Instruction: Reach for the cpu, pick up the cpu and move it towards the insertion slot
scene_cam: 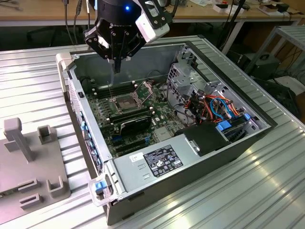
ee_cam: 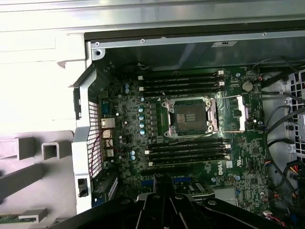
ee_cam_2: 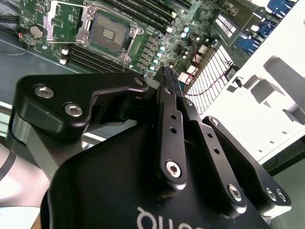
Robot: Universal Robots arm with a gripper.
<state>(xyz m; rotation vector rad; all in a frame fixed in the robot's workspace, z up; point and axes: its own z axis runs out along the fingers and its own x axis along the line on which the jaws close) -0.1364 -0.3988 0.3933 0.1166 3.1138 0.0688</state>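
Observation:
My black gripper [scene_cam: 116, 67] hangs above the open computer case, over the back of the motherboard. Its fingers are pressed together in both wrist views, gripper [ee_cam_2: 172, 83], gripper [ee_cam: 164, 183]. The cpu is hidden; I cannot tell whether anything thin sits between the pads. The insertion slot [scene_cam: 123, 101] is a square socket with a silvery frame and a dark centre. It lies a little below and to the exterior view's right of the fingertips. The insertion slot [ee_cam_2: 108, 33] and insertion slot [ee_cam: 189, 116] show with the lid frame swung aside.
Long black memory slots [ee_cam: 183, 82] flank the socket on two sides. A black card [scene_cam: 136, 125] lies nearer the front, by the grey power supply [scene_cam: 157, 162]. A metal drive cage [scene_cam: 186, 76] and cables [scene_cam: 217, 107] stand at the exterior view's right. A grey slotted fixture [scene_cam: 28, 162] sits outside the case.

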